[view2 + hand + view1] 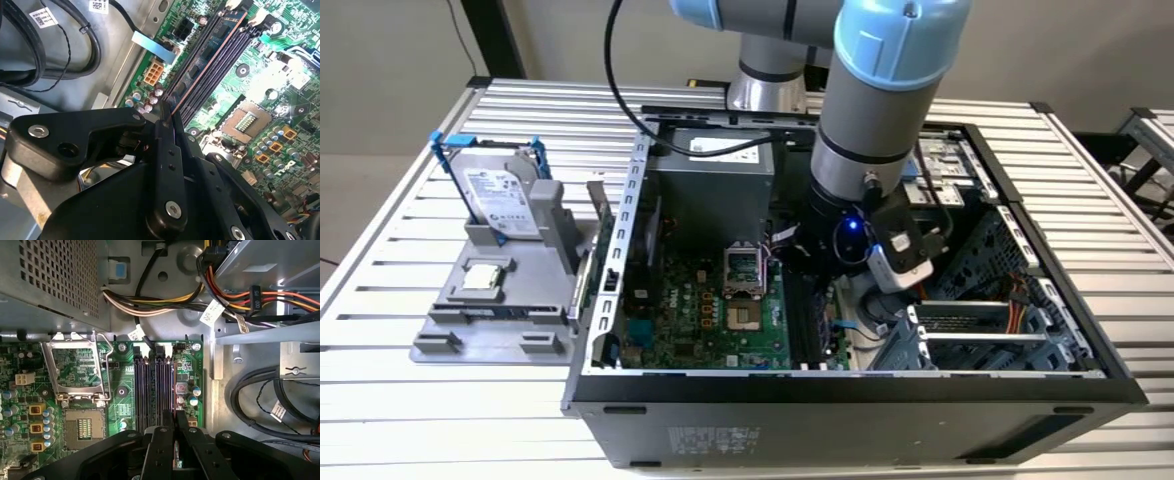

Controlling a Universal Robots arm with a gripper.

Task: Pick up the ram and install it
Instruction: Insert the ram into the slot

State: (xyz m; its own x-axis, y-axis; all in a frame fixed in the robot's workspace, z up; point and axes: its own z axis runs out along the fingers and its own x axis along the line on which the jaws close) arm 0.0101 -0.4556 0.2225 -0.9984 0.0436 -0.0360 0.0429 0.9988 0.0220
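The gripper [172, 440] is clamped narrowly on the ram [176, 102], holding it edge-down over the memory slots [152, 387] of the motherboard [707, 305] inside the computer case [854, 395]. Good practice, I judge, is keeping the stick parallel with one slot and pressing evenly so both ends seat.

We're in a robotics lab or test bench here. A ribbed metal table [400, 260] carries an opened computer case [854, 385], motherboard [707, 320] bare, with an industrial arm [881, 110] reaching down inside. Well off to the claw's side, toward the exterior view's left, sits a grey fixture [487, 320] holding a hard drive [500, 190] and a processor [483, 277] in fitted slots. Plain walls behind, no household furnishings around.
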